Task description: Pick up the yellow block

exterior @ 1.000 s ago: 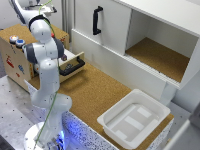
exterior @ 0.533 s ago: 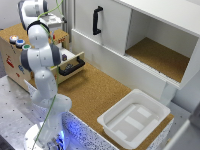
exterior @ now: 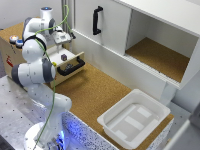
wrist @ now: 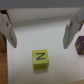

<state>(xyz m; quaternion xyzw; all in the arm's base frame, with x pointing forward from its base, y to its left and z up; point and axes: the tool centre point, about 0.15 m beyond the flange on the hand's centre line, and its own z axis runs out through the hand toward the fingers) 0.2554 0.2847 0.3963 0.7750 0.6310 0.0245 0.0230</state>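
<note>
Here, seen from the wrist view, the yellow block (wrist: pixel 40 57) lies on a pale surface between the two fingers (wrist: pixel 7 28) of the gripper (wrist: pixel 38 31), well farther from the camera than their tips and not touching either one. The fingers stand wide apart and hold nothing, one at each side of the frame, with clear pale floor between each pad and the block. The block's top face carries a dark letter that looks like an N. Just outside one finger, at the frame's edge, sits a purple block (wrist: pixel 80 44), only partly in view. A strip of tan wood (wrist: pixel 40 4) runs behind the fingers.

In the exterior view, the Franka arm (exterior: pixel 34 70) rises from a perforated metal table (exterior: pixel 15 110) and bends over an open wooden drawer (exterior: pixel 70 61) with a black handle (exterior: pixel 71 67), the gripper (exterior: pixel 62 38) hanging above it. A small dark object, likely the purple block (exterior: pixel 64 57), shows inside the drawer below the fingers; the yellow block cannot be made out in this view. Well away from the fingers, toward the exterior view's right, a white plastic tub (exterior: pixel 134 119) rests on the cork-covered counter (exterior: pixel 95 90), beside a white cabinet (exterior: pixel 150 35) with an open compartment.
</note>
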